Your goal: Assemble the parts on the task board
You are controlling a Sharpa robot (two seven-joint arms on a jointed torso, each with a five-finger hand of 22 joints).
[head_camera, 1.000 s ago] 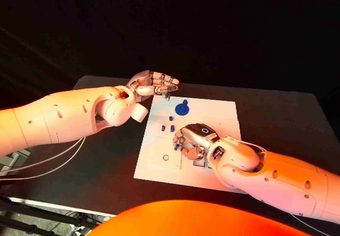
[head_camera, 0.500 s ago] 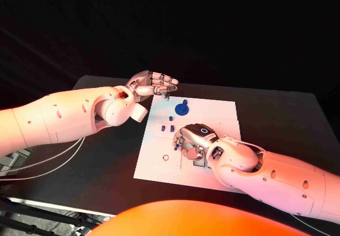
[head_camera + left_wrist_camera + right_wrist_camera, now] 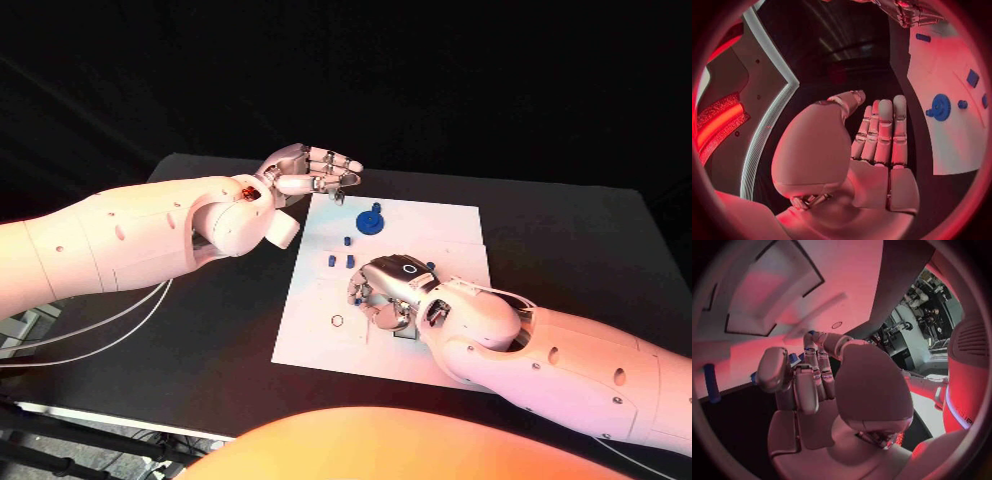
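The white task board (image 3: 325,335) lies mid-table. My right hand (image 3: 389,292) is low over its middle with the fingers curled in. In the right wrist view a small blue part (image 3: 793,359) sits pinched between the thumb and the fingers of my right hand (image 3: 801,382). My left hand (image 3: 312,171) hovers beside the board's far left corner; its fingers (image 3: 879,131) lie straight, side by side, and hold nothing. A blue gear (image 3: 372,220) (image 3: 941,107) stands at the board's far end. Small blue pegs (image 3: 339,260) stand between the gear and my right hand.
A long blue part (image 3: 709,382) lies on the board close to my right hand. A small ring (image 3: 336,321) marks the board's near left area. Black table (image 3: 216,330) surrounds the board, and my left forearm (image 3: 130,235) crosses its left side.
My right hand has crept slightly toward the near left over the board. The left hand has stayed in place.
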